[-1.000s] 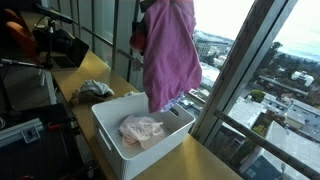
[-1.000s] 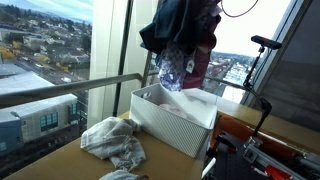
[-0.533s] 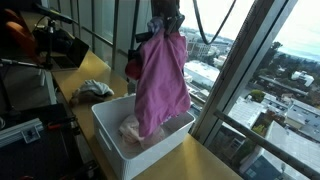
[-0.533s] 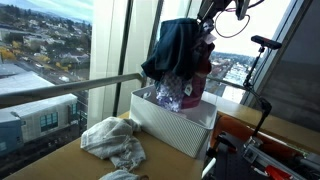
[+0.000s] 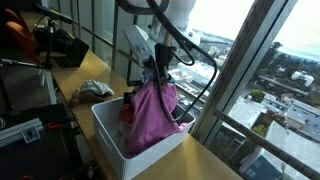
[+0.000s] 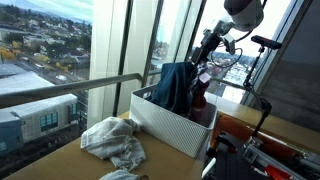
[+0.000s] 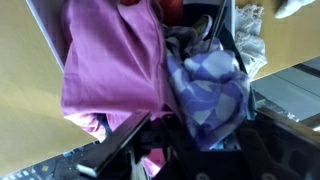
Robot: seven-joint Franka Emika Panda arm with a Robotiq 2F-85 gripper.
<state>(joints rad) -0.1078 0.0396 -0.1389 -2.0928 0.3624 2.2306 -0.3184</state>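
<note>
My gripper (image 5: 160,68) is shut on a bundle of clothes that hangs down into a white bin (image 5: 150,160) on the wooden table. In an exterior view the bundle shows mostly as a pink cloth (image 5: 150,115) with a bit of red beside it. From the opposite side a dark blue garment (image 6: 178,88) drapes over the bin (image 6: 165,125) below the gripper (image 6: 208,55). In the wrist view the pink cloth (image 7: 110,60) and a blue patterned cloth (image 7: 205,95) bunch together between the dark fingers of the gripper (image 7: 195,130). The bin's bottom is hidden.
A crumpled pile of light clothes (image 6: 112,140) lies on the table beside the bin, also visible as the pile (image 5: 95,90). Tall window frames (image 5: 235,80) stand right behind the bin. Black equipment (image 5: 50,45) and a red tool (image 6: 265,150) sit at the table's ends.
The gripper has come down with the bundle. The clothes hung high above the bin a second ago and now sag into it.
</note>
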